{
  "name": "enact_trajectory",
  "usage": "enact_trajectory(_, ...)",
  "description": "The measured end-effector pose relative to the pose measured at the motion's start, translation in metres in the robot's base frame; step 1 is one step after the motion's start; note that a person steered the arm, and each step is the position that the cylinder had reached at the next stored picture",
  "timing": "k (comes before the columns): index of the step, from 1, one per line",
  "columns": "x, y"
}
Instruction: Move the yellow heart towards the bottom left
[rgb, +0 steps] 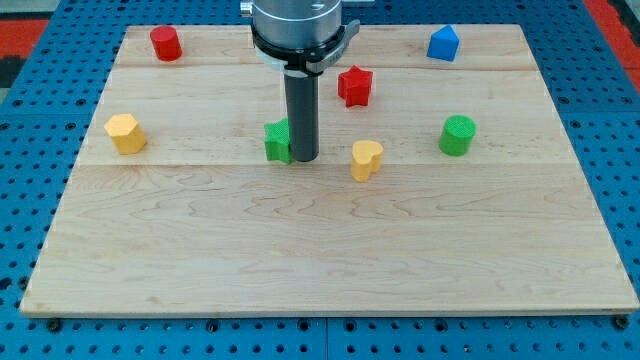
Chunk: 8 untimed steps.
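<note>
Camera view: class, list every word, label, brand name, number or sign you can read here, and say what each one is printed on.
None: no readable text appears anywhere in this view.
The wooden board shows only grain.
The yellow heart, green block and red star carry no marks.
The rod ending in my tip, between the green block and the yellow heart, bears no label.
</note>
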<state>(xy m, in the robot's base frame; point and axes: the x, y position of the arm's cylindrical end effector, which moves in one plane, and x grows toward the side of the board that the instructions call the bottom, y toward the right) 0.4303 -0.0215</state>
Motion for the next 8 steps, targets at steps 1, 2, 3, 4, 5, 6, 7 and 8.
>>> enact_trajectory(1,-0.001,0.014)
enact_trajectory(2,-0.008,0.033)
enact_trajectory(3,-0.011,0.033)
enact_trajectory(4,-0.011,0.033)
enact_trajectory(5,-0.011,0.034)
enact_trajectory(6,-0.015,0.034)
enact_trajectory(7,-0.035,0.044)
enact_trajectory(8,-0.021,0.074)
